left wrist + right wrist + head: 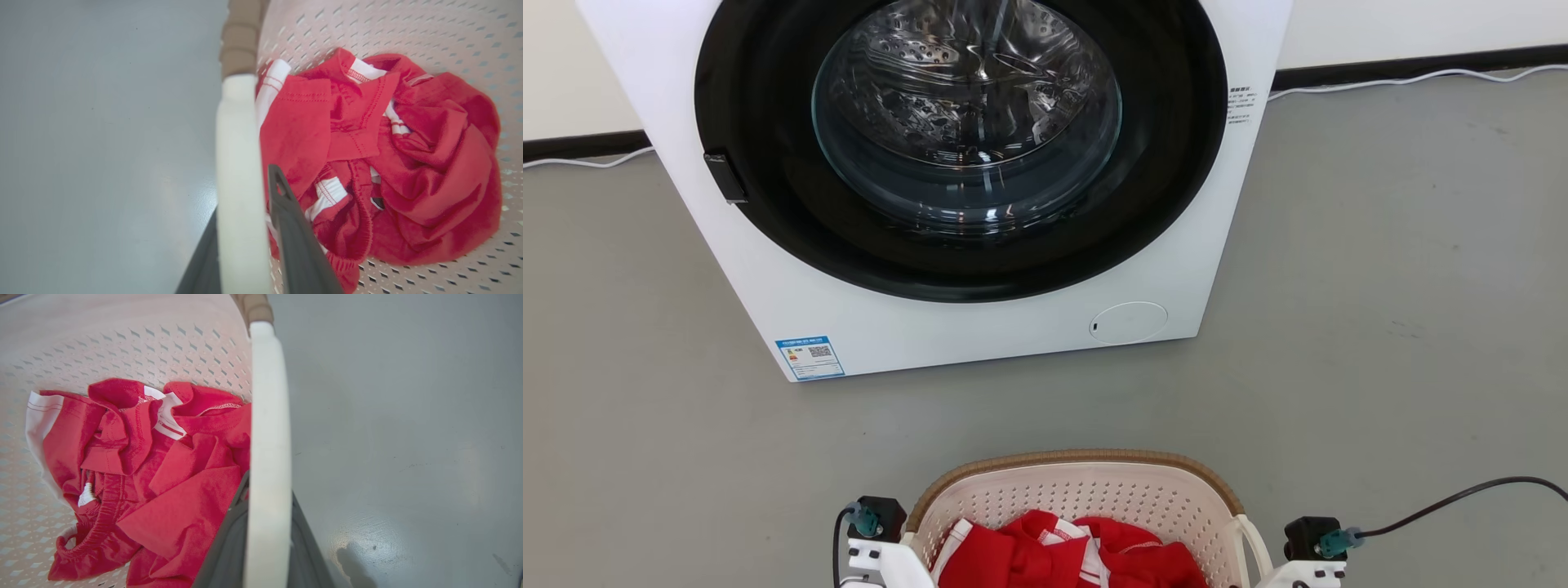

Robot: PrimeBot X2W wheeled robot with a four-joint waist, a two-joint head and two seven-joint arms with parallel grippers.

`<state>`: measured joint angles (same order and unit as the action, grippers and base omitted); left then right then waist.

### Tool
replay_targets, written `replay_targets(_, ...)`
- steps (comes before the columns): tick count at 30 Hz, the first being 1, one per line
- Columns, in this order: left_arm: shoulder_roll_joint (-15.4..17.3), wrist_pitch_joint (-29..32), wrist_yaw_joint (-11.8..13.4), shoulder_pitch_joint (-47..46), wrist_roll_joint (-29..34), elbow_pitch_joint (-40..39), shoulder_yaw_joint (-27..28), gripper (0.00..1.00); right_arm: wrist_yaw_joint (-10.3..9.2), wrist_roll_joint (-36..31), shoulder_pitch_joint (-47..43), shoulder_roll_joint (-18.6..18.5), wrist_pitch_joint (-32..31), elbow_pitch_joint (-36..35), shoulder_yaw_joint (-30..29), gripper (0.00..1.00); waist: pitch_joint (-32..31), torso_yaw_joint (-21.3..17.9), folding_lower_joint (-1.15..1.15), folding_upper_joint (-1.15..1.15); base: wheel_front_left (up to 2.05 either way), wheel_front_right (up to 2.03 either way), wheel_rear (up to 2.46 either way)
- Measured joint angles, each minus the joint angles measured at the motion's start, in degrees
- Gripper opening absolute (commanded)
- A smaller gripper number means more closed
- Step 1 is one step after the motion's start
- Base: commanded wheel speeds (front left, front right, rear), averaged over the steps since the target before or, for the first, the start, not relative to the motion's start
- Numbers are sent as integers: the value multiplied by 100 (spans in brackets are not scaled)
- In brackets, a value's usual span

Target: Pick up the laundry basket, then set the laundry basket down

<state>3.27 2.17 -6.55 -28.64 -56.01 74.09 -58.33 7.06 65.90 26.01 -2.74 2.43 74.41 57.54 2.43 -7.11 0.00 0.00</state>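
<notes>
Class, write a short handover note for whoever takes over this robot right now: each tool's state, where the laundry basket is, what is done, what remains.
Left tool: shut on the laundry basket by its left handle.
Right tool: shut on the right handle.
Basket: in front of the robot, facing the washing machine, red clothes inside.
Done: both handles gripped; whether it is off the floor cannot be told.
Left: lift if not yet lifted, then set it down.

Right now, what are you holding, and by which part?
The laundry basket, by its two white side handles: the left gripper has its fingers clamped on the left handle, the right gripper on the right handle.
</notes>
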Motion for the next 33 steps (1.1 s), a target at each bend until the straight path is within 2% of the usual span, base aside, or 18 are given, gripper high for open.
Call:
replay_targets(17, -30, -18, 0, 0, -46, 7, -43, 0, 0, -645, -21, 9, -124, 10, -690, 0, -51, 43, 0, 0, 0, 0, 0)
replay_targets(33, -57, -18, 0, 0, -99, 22, -99, 0, 1, -981, -107, 14, -142, 11, -1050, 0, -76, 97, 0, 0, 0, 0, 0)
